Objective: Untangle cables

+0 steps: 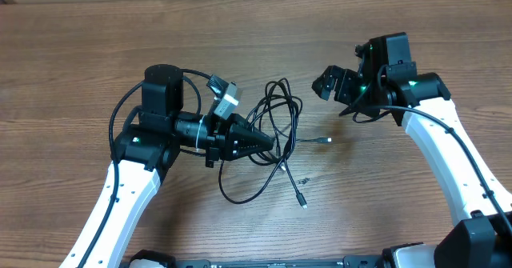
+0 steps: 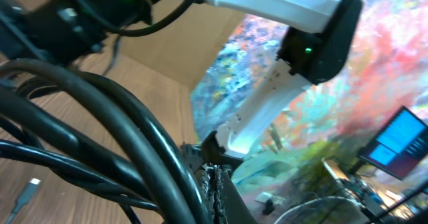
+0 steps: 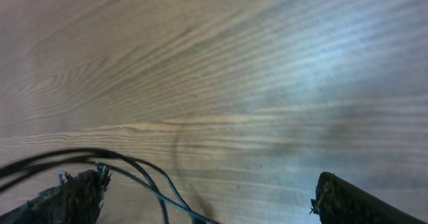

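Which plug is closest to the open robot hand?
The plug lying right of the cables; the other plug lies lower, farther from the right gripper.

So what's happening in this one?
Two robot arms are working on a tangle of thin black cables on a wooden table. The left claw is shut on the cables at the tangle's left side. The right claw stands open off to the right, holding nothing; the cables are not yet separated.

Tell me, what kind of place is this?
Probably a robot lab or workshop. Two white robot arms, the left arm and the right arm, reach over tangled cables on a wooden table, and a computer screen glows nearby.
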Available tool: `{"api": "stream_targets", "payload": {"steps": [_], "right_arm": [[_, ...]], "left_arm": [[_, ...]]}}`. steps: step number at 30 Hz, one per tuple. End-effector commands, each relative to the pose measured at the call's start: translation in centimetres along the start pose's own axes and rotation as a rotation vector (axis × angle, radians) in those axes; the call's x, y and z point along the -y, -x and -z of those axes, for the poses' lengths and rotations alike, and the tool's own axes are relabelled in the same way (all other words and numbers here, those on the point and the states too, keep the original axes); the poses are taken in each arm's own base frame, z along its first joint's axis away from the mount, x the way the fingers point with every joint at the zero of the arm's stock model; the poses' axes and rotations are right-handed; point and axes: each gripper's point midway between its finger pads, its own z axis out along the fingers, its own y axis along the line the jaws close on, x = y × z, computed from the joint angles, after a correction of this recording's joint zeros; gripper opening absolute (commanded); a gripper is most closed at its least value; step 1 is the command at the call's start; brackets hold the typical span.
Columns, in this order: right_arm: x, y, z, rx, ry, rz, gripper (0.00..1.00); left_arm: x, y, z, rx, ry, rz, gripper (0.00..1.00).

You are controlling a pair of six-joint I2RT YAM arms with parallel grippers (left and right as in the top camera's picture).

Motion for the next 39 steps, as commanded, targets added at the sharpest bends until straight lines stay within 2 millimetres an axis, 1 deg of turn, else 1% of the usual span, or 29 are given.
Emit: {"api": "stream_targets", "payload": {"steps": [1, 3, 4, 6, 8, 11, 14, 18, 20, 22, 24, 30, 31, 32, 34, 37, 39], "right_arm": [[-1.0, -0.7, 0.7, -0.042, 0.081, 0.008, 1.0], [-2.8, -1.6, 1.3, -0.083, 0.185, 0.091, 1.0], [-4.3, -2.4, 2.0, -0.108, 0.278, 0.157, 1.0], [-5.8, -3.0, 2.9, -0.126, 0.369, 0.209, 1.0], [-6.3, -3.4, 3.3, -0.143, 0.405, 0.21, 1.0], [-6.5, -3.9, 3.5, -0.163, 0.42, 0.202, 1.0], [-6.8, -4.4, 3.7, -0.184, 0.449, 0.21, 1.0], [-7.4, -4.9, 4.2, -0.202, 0.498, 0.237, 1.0], [-7.5, -5.0, 4.2, -0.207, 0.505, 0.238, 1.0], [-7.5, -5.0, 4.2, -0.209, 0.504, 0.237, 1.0], [-7.5, -5.1, 4.2, -0.212, 0.503, 0.235, 1.0], [-7.5, -5.1, 4.2, -0.21, 0.503, 0.236, 1.0], [-7.4, -5.0, 4.2, -0.206, 0.5, 0.238, 1.0], [-7.3, -4.8, 4.1, -0.196, 0.491, 0.242, 1.0], [-7.1, -4.4, 3.9, -0.179, 0.47, 0.249, 1.0], [-7.0, -3.6, 3.6, -0.14, 0.452, 0.271, 1.0], [-7.3, -3.2, 3.6, -0.111, 0.463, 0.315, 1.0]], "left_arm": [[-2.2, 0.2, 0.3, -0.002, 0.168, -0.023, 0.04], [-3.7, 0.0, 0.6, -0.006, 0.257, -0.009, 0.04], [-4.4, 0.0, 0.8, -0.006, 0.294, -0.009, 0.04], [-5.1, 0.0, 1.0, -0.005, 0.342, 0.003, 0.04], [-6.2, 0.0, 1.4, 0.004, 0.406, 0.051, 0.04], [-7.7, 0.3, 2.2, 0.033, 0.503, 0.115, 0.04], [-9.6, 1.6, 3.4, 0.118, 0.629, 0.2, 0.04], [-11.2, 2.8, 4.9, 0.224, 0.741, 0.294, 0.04], [-12.0, 3.0, 5.8, 0.281, 0.804, 0.363, 0.04], [-12.6, 3.0, 6.4, 0.311, 0.844, 0.399, 0.04], [-13.2, 2.8, 7.3, 0.359, 0.893, 0.474, 0.04], [-13.2, 2.8, 7.3, 0.355, 0.894, 0.473, 0.04], [-12.9, 2.7, 6.9, 0.331, 0.873, 0.444, 0.04], [-12.0, 2.8, 5.8, 0.264, 0.805, 0.351, 0.04], [-11.4, 2.7, 5.1, 0.225, 0.757, 0.304, 0.04], [-10.1, 2.4, 3.9, 0.177, 0.666, 0.261, 0.04], [-9.8, 2.4, 3.6, 0.171, 0.64, 0.263, 0.04]]}}
